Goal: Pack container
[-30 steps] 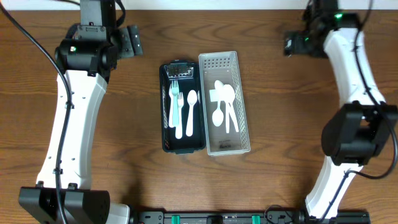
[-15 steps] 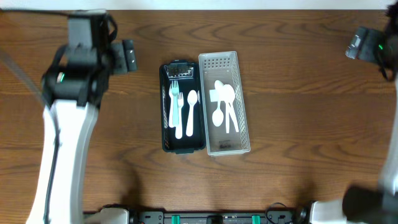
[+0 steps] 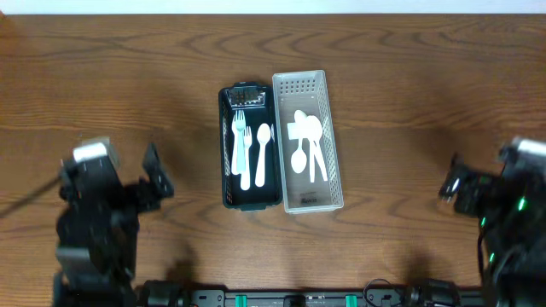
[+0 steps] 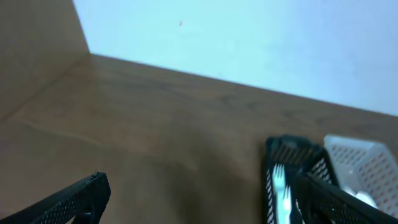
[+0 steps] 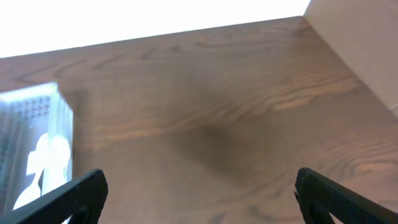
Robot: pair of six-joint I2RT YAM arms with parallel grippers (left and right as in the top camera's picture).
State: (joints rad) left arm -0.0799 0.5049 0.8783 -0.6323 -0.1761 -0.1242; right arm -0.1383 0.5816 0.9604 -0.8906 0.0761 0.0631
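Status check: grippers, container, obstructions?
Left gripper and right gripper open, empty. Black container holds cutlery, white basket alongside with spoons. Nothing in the way.

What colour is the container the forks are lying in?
Black. The container shows best in the overhead view.

**Both arms tucked at the near edge, end effectors spread wide**

The left arm (image 3: 90, 230) sits folded at the near left corner of the overhead view, blurred, with the left end effector (image 3: 155, 177) pointing toward the far edge. The right arm (image 3: 512, 222) mirrors it at the near right, and the right end effector (image 3: 450, 183) faces the far edge. In each wrist view the two black fingers (image 4: 71, 200) stand far apart with nothing held between them.
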